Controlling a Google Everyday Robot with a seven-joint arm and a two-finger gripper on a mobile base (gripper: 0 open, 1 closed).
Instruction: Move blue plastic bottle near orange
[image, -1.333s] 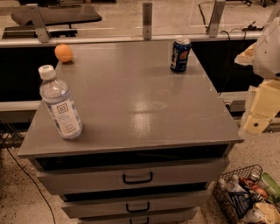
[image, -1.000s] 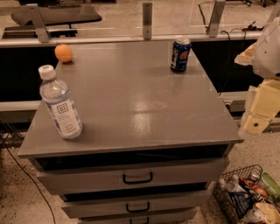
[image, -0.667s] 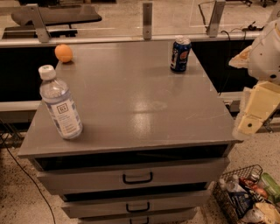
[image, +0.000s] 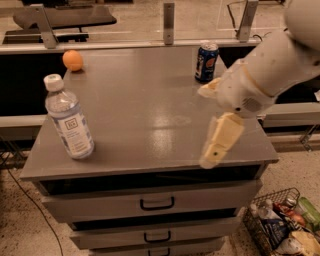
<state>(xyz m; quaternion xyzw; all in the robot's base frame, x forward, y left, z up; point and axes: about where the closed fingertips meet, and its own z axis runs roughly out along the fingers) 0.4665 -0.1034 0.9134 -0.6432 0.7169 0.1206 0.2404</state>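
Gap to close: clear plastic water bottle with white cap (image: 70, 122) stands upright, far left of the cream gripper (image: 215, 147) at right-centre; released.

Hand (image: 216, 127) downward-tilted, at the lowered arm's (image: 280, 60) end.

Lab: drawer cabinet (image: 150, 125) under gripper (image: 205, 127)
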